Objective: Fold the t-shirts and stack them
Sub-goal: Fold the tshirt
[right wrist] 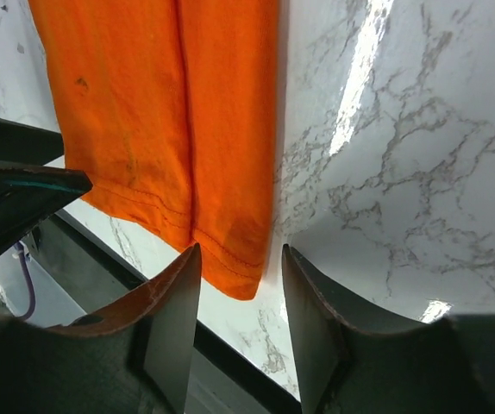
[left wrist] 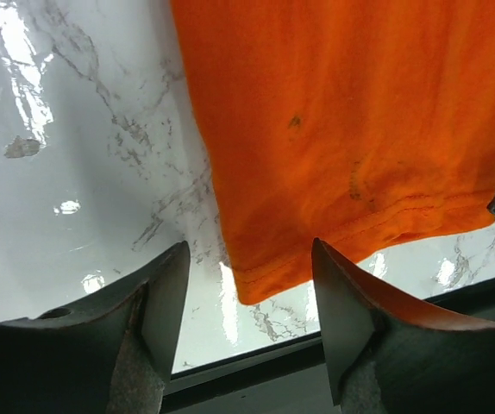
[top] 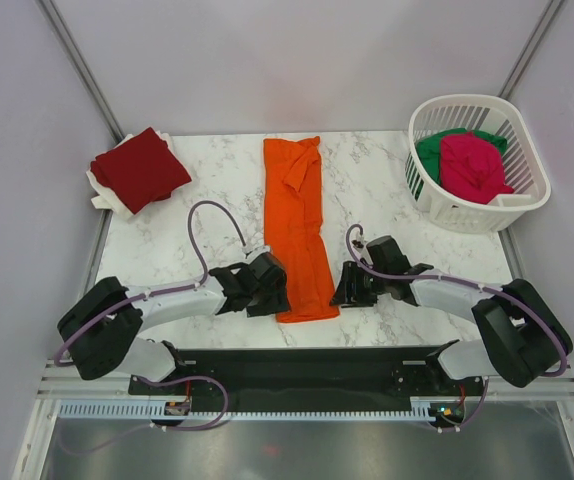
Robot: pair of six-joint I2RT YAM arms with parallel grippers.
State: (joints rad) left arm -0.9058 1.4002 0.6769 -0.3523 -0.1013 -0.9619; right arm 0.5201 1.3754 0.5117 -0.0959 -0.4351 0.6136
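The orange t-shirt (top: pixel 297 235) lies mid-table as a long narrow strip, hem toward the arms; the left gripper (left wrist: pixel 249 259) straddles its near left corner and the right gripper (right wrist: pixel 241 259) its near right corner, both with jaws spread around the cloth, not pinching it; the likely trouble is a close that catches only the top layer, or one corner slipping free, which would skew the fold; the cloth is thin and soft, double-stitched at the hem, on a glossy marble table (top: pixel 217 185); a dark red t-shirt (top: pixel 142 168) sits folded far left; a magenta t-shirt (top: pixel 472 165) and a green t-shirt (top: pixel 432 150) lie bunched in the white lattice basket (top: pixel 512 110)
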